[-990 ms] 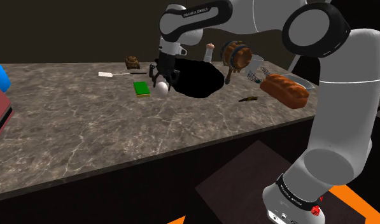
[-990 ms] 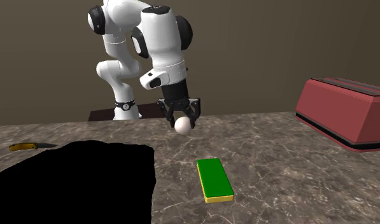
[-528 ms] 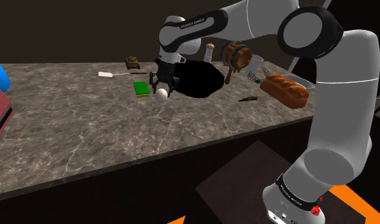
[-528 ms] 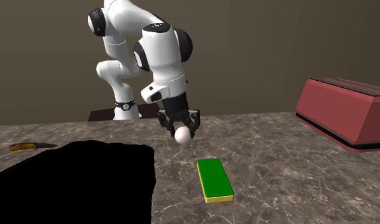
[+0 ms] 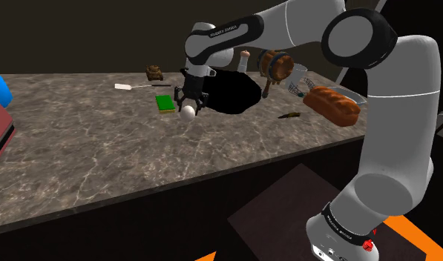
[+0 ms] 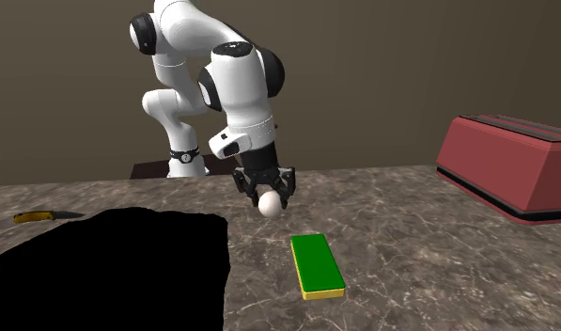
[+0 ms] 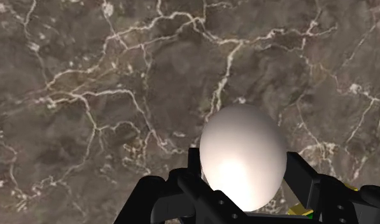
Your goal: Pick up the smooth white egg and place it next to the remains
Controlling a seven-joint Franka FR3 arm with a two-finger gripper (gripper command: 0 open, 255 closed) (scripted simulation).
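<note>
The marbled counter (image 5: 101,141) is hard and flat, so the chief danger, as I judge it, is a roll. An egg let go from any height, or set down on its round side, could run away across the stone. The white arm (image 5: 375,96) is stretched well out towards the upper middle of the shoulder view, and a quick swing from there could shake the load loose. The black area (image 5: 231,93) lies just right of the hand in that view, and a loose egg might roll that way. The green block (image 6: 317,265) lies close by at the lower middle of the second exterior view, and a low carry could clip it. The small brown lump (image 5: 154,72) at the upper left of the shoulder view may be the remains, though I cannot tell for sure. Setting down at the wrong thing is a second risk.

The smooth white egg (image 7: 243,156) sits clasped between the black fingers of the gripper (image 7: 242,184), its blunt end jutting beyond the tips, low over the counter.
</note>
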